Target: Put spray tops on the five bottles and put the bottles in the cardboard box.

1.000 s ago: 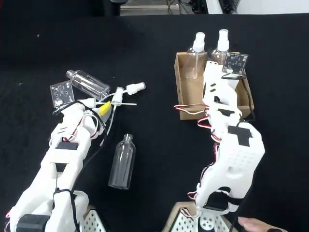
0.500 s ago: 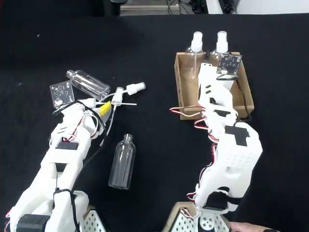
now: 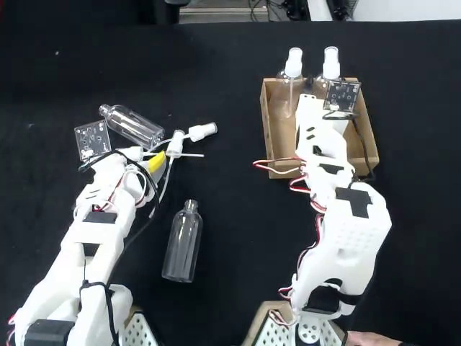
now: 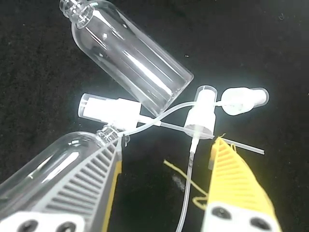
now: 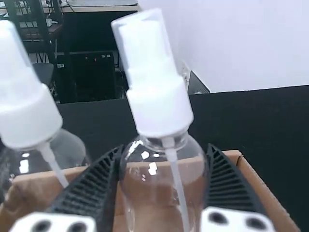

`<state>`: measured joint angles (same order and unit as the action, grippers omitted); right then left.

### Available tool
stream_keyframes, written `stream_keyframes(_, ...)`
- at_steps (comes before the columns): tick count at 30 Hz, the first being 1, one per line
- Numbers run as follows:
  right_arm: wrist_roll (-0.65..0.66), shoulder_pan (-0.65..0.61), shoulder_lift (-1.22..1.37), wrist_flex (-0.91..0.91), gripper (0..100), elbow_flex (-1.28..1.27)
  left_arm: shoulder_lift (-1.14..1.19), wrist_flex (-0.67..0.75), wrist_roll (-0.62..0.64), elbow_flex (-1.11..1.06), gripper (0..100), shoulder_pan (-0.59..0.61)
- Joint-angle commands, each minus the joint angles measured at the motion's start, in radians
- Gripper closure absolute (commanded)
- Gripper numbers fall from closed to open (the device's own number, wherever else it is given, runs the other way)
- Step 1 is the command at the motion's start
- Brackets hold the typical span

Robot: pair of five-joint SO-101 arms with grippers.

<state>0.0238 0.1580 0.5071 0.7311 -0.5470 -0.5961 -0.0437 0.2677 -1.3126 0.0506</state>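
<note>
My right gripper (image 5: 164,157) is part open around a clear bottle (image 5: 157,179) with a white spray top (image 3: 331,59), standing upright at the back of the cardboard box (image 3: 270,130). A second topped bottle (image 3: 292,72) stands beside it in the box. My left gripper (image 4: 166,145) is open over three loose spray tops (image 4: 203,113) and their tubes. A topless bottle lies against the outside of its grey finger. One topless bottle (image 3: 133,126) lies just beyond that gripper, another topless bottle (image 3: 183,241) lies nearer the front.
The black table (image 3: 230,72) spreads around the box and both arms. Red and white cables (image 3: 277,164) loop off the right arm over the box's front wall. A small square board (image 3: 92,139) sits on the left arm's wrist.
A second ago the right gripper was almost shut, and it has opened since. Over the last half second its arm has kept still. The left arm has not moved.
</note>
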Motion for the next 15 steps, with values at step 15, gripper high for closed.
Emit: stream_keyframes(15,0.0,-0.014,-0.016,0.026,58.8,-0.022,-0.023,0.021,0.008,0.012,71,-0.013)
